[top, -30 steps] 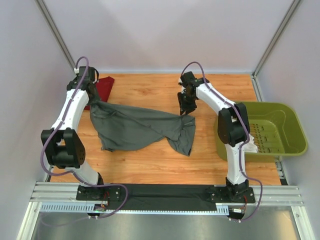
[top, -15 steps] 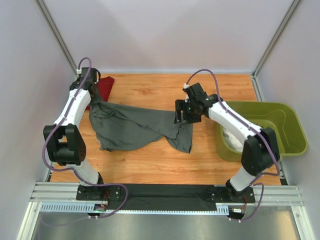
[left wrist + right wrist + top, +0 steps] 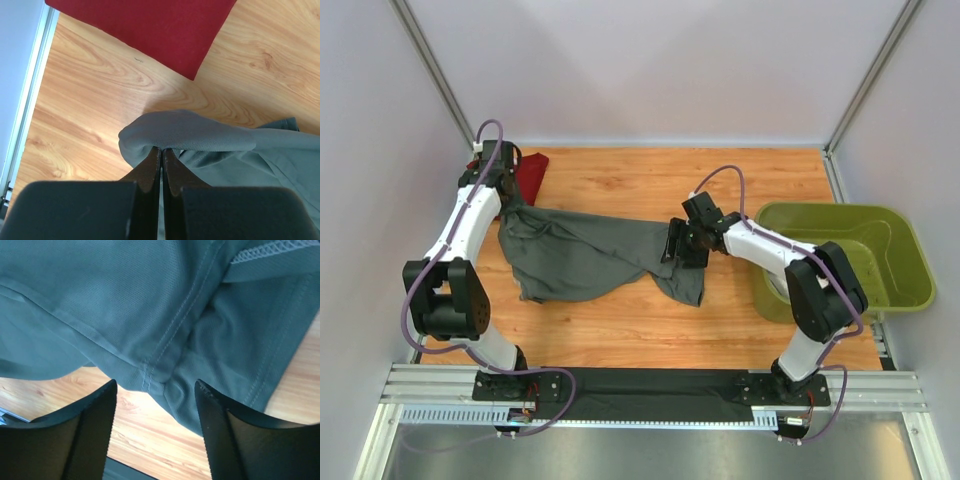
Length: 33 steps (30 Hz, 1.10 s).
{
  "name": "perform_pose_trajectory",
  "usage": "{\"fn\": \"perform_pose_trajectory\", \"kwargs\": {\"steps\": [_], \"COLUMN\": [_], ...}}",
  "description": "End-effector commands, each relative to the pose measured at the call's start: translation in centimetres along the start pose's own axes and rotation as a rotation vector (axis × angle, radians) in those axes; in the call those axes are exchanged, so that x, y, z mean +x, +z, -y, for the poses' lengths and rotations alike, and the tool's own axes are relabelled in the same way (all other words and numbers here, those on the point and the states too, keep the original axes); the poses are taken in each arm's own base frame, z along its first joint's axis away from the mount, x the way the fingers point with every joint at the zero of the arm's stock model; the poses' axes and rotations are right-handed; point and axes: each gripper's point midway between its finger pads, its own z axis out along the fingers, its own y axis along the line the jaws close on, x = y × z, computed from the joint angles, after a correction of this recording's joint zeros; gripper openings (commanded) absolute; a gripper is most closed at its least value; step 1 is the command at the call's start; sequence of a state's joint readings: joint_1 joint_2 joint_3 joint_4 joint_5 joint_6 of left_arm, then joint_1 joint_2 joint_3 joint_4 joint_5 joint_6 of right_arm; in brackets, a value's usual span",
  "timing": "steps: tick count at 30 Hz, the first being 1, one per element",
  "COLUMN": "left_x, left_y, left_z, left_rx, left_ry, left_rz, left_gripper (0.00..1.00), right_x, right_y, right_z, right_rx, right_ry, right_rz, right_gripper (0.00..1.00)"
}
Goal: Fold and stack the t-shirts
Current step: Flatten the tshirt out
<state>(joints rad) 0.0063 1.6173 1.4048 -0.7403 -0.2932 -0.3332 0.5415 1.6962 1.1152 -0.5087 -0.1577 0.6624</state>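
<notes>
Two tees lie on the wooden table (image 3: pixel 620 320), which fills the middle of the top view. Its near edge is covered by a dark strip and the arm bases.

The grey tee (image 3: pixel 580 255) is the larger thing. It is spread in a crumpled band from centre left to the centre of the frame, with one end hanging toward the lower centre. Its shape is hard to read; I cannot tell the sleeves from the body.

At the right edge stands the green basket (image 3: pixel 910 290). Its left wall is partly hidden behind the right arm.

The red tee (image 3: pixel 532 172) lies in the upper left corner of the table, just beside the grey one. The left arm hides part of it, and in the left wrist view the upper edge of the frame cuts it off (image 3: pixel 150 30).

The left gripper (image 3: pixel 161 150) is closed tightly on a fold of the grey tee (image 3: pixel 200 135), lifted a little above the wood; the cloth covers its tips.

The right gripper (image 3: pixel 155 383) stands with jaws wide apart, low over a stitched seam of the grey tee (image 3: pixel 125 300), and holds nothing. In the top view (image 3: pixel 683 245) it is over the right end of the cloth.
</notes>
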Motion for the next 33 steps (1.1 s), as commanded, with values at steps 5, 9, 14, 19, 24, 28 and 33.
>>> {"fn": "perform_pose_trajectory", "kwargs": {"steps": [5, 9, 14, 19, 24, 28, 33], "left_x": [-1.9, -2.1, -2.0, -2.1, -2.3, -2.3, -2.3], "left_y": [-1.6, -1.7, -1.4, -1.4, -1.5, -1.7, -1.6], "left_z": [-0.4, -0.5, -0.4, -0.2, -0.2, -0.3, -0.2], "left_rx": [-0.005, -0.01, -0.007, -0.002, 0.002, 0.0, 0.004], "left_ry": [0.007, 0.009, 0.009, -0.004, 0.002, 0.003, 0.008], "left_rz": [0.074, 0.082, 0.079, 0.083, 0.085, 0.09, 0.089], "left_gripper": [0.0, 0.0, 0.0, 0.0, 0.0, 0.0, 0.0], "right_x": [-1.2, -0.7, -0.2, 0.1, 0.8, 0.5, 0.5], "right_y": [1.1, 1.2, 1.3, 1.5, 1.7, 1.4, 1.6], "right_z": [-1.6, -1.0, -1.3, -1.3, -1.3, -1.8, -2.0], "right_rx": [-0.045, -0.024, -0.058, -0.078, -0.09, -0.117, -0.125], "right_ry": [0.029, 0.037, 0.029, 0.032, 0.045, 0.041, 0.038], "right_rz": [0.031, 0.013, 0.006, 0.009, -0.004, 0.021, 0.022], "right_gripper": [0.61, 0.6, 0.56, 0.53, 0.49, 0.47, 0.33]}}
